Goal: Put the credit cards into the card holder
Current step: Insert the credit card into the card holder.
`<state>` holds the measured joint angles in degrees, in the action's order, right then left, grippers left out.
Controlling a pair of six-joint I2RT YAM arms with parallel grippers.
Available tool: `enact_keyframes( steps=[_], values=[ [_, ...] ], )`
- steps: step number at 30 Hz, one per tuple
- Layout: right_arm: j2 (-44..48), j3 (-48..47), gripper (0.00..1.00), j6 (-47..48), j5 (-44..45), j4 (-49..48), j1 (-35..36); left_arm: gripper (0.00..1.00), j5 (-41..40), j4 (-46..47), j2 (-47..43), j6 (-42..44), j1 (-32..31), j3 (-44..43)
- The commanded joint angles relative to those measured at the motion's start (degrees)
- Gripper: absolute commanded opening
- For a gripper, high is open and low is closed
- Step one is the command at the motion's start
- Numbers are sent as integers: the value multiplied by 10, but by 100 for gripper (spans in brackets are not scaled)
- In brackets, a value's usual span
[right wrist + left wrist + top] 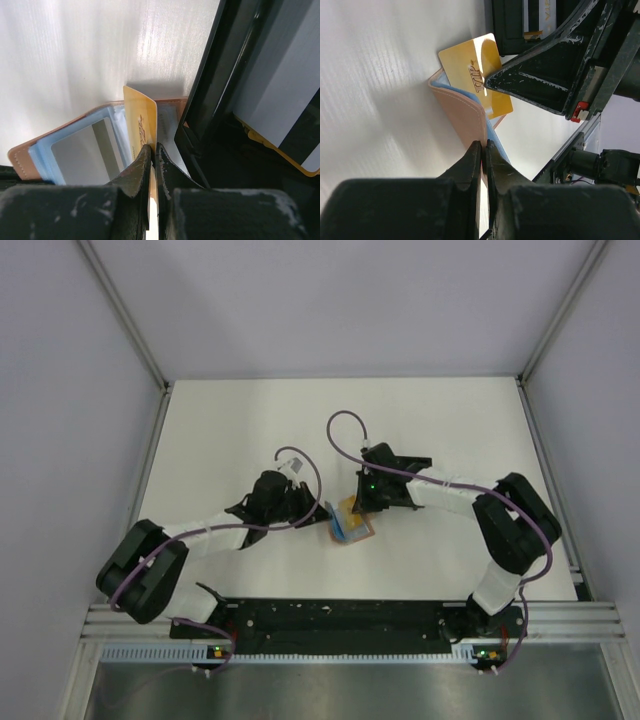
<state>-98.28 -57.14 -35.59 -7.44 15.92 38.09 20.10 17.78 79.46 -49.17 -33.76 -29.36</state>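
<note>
The tan card holder (352, 532) lies open on the table between both arms, its pale blue-grey inner face (42, 152) up. My left gripper (484, 146) is shut on the edge of the holder's tan flap (465, 107). My right gripper (153, 149) is shut on the yellow-orange card (139, 112), held on edge with its far end down at the holder's middle fold. The card also shows in the left wrist view (467, 65) and the top view (348, 506). A pale card with a dark stripe (82, 152) sits in the holder's left pocket; its colour is unclear.
A black square tray (212, 95) stands right beside the holder, touching its right side, with another striped card (280, 95) lying in it. The right arm's fingers (540, 82) hang close over the holder in the left wrist view. White walls enclose the table.
</note>
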Motion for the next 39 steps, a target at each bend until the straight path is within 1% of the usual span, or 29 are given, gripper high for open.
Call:
enact_keyframes(
  steps=[1, 7, 9, 15, 19, 21, 22, 25, 28, 29, 30, 33, 38, 39],
  values=[
    [26, -4, 0, 18, 29, 46, 6, 0, -37, -65, 28, 28, -4, -39],
    [125, -6, 0, 18, 89, 48, 6, 0, -71, -121, 27, 49, -15, -75],
    [151, -9, 0, 18, 105, 50, 6, 0, -74, -124, 29, 51, -17, -82],
    [194, 4, 0, 12, 141, 55, 7, 0, -94, -149, 32, 67, -17, -84],
    [208, 27, 0, -2, 116, 37, 11, 0, -109, -171, 33, 89, -17, -87],
    [216, 48, 0, -14, 83, -3, 11, 0, -109, -175, 33, 94, -17, -85],
    [204, 49, 0, -15, 55, -14, 11, 0, -110, -175, 33, 94, -17, -84],
    [160, 49, 0, -25, -12, -36, 12, 10, -115, -175, 39, 94, -16, -82],
    [152, 90, 0, -47, -33, -98, 12, 18, -110, -175, 43, 91, -17, -81],
    [146, 93, 0, -47, -35, -99, 12, 22, -109, -175, 43, 89, -17, -81],
    [139, 94, 0, -47, -38, -98, 12, 24, -109, -175, 43, 87, -16, -78],
    [123, 106, 0, -55, -49, -117, 12, 26, -105, -175, 39, 81, -16, -72],
    [97, 129, 0, -69, -80, -155, 12, 26, -102, -175, 36, 77, -16, -68],
    [91, 135, 0, -73, -84, -176, 12, 26, -100, -173, 37, 77, -15, -67]
  ],
)
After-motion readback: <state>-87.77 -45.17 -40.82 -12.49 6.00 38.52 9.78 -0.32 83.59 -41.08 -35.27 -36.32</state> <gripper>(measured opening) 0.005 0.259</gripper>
